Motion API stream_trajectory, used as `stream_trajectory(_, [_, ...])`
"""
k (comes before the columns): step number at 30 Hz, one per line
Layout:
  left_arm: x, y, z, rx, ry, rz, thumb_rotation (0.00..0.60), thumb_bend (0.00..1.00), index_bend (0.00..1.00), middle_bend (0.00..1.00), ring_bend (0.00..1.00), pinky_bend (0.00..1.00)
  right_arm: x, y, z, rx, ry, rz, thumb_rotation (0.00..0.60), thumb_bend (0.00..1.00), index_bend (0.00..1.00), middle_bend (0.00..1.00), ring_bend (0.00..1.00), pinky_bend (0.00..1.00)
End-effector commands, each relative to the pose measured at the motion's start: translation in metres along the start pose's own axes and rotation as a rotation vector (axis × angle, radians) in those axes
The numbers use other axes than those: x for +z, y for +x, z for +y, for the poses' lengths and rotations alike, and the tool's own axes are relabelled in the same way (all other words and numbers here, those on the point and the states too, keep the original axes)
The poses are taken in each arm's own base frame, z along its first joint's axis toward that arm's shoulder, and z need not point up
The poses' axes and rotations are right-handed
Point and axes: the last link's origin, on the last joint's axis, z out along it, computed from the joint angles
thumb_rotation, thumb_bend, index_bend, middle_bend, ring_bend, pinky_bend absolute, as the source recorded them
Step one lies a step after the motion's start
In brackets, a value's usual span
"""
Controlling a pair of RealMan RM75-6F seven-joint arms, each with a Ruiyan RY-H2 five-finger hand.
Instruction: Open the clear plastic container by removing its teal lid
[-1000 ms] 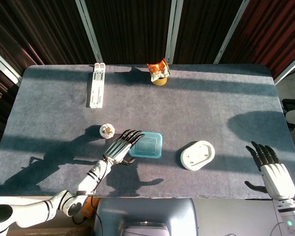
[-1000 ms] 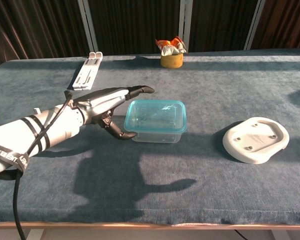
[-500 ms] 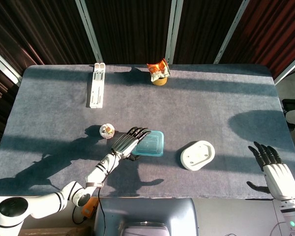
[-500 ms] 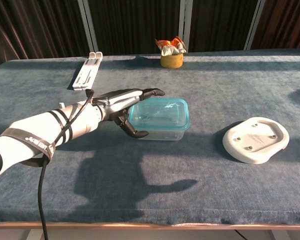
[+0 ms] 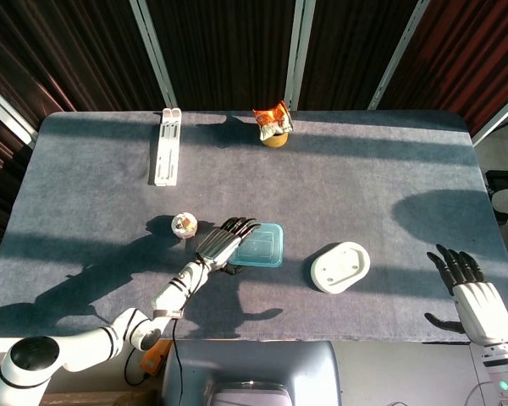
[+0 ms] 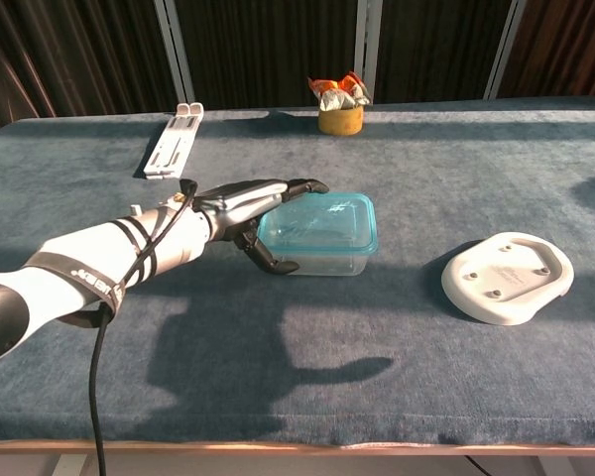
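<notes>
Left hand (image 6: pixel 246 203) touches teal lid's (image 6: pixel 317 221) left edge; right side open.

A robot test lab: a grey felt-covered desk (image 5: pixel 364 186) stands before dark slatted wall panels (image 5: pixel 220 51) at 12 o'clock, with scattered props.

Hard sunlight falls in bands across the desk (image 5: pixel 347 186), with dark stripes near the far edge and along the near side in head view. The left arm throws a long sharp shadow on the desk left of the container (image 6: pixel 317 234) and in front of it. Small glints on the lid (image 6: pixel 315 216). White disc (image 6: pixel 507 277) right of the container is bright, nearly washed out. Background dark. Both views sharp, no blur.
</notes>
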Motion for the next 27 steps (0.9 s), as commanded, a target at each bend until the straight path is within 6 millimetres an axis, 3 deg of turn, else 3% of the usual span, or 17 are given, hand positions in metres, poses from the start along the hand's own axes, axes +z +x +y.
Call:
stream_trajectory(1, [-0.003,0.0,0.002,0.002,-0.011,0.008,0.6,0.27,0.0,0.26,0.29,0.31,0.002,-0.001,-0.002,-0.002,0.009,0.005,0.6,0.15,0.0,0.0,0.0,0.0])
stream_trajectory(5, [-0.012,-0.004,0.012,-0.016,-0.046,0.01,0.6,0.27,0.0,0.37,0.42,0.47,0.01,-0.007,-0.012,-0.021,0.057,0.01,0.6,0.15,0.0,0.0,0.0,0.0])
stream_trajectory(13, [-0.025,-0.013,0.032,-0.021,-0.11,0.033,0.6,0.27,0.0,0.39,0.44,0.49,0.048,-0.038,-0.05,-0.047,0.254,-0.038,0.6,0.15,0.01,0.0,0.0,0.0])
stream_trajectory(20, [-0.03,-0.022,0.043,-0.006,-0.149,0.043,0.6,0.27,0.0,0.39,0.44,0.47,0.082,-0.062,-0.089,0.01,0.428,-0.058,0.6,0.19,0.25,0.0,0.0,0.0])
stream_trajectory(27, [-0.034,-0.026,0.046,0.002,-0.167,0.044,0.6,0.27,0.0,0.39,0.44,0.46,0.096,-0.077,-0.108,0.105,0.531,-0.034,0.6,0.22,0.41,0.01,0.0,0.0])
